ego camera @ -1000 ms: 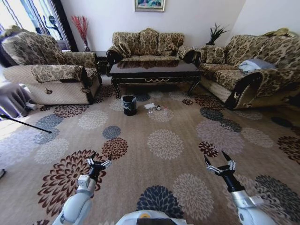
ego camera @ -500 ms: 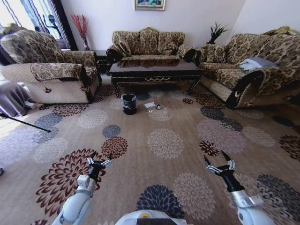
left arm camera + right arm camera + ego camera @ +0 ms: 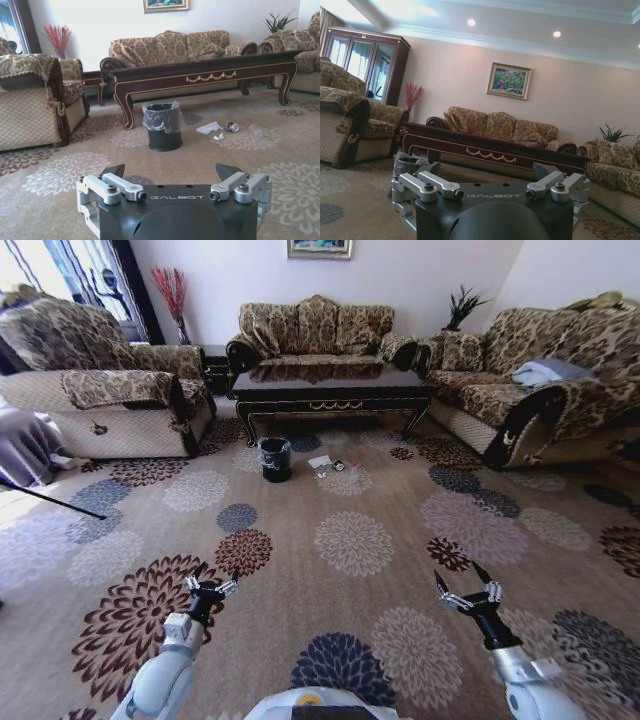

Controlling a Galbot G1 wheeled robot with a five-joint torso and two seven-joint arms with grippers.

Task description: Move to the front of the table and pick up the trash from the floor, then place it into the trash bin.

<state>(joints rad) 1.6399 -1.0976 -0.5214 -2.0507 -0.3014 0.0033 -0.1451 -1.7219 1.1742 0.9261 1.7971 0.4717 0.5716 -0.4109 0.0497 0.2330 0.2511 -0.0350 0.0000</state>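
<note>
Approach under way: table [image 3: 330, 390] and trash bin [image 3: 275, 460] sit slightly higher in the head view than 1 second ago as the camera shifts. Trash [image 3: 330, 466] lies far ahead of left gripper [image 3: 210, 588] and right gripper [image 3: 467, 596], both spread wide and empty.

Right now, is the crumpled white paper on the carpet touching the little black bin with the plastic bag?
Apart. The left wrist view shows bare carpet between the crumpled white paper and the small round black bin with its clear plastic liner.
</note>
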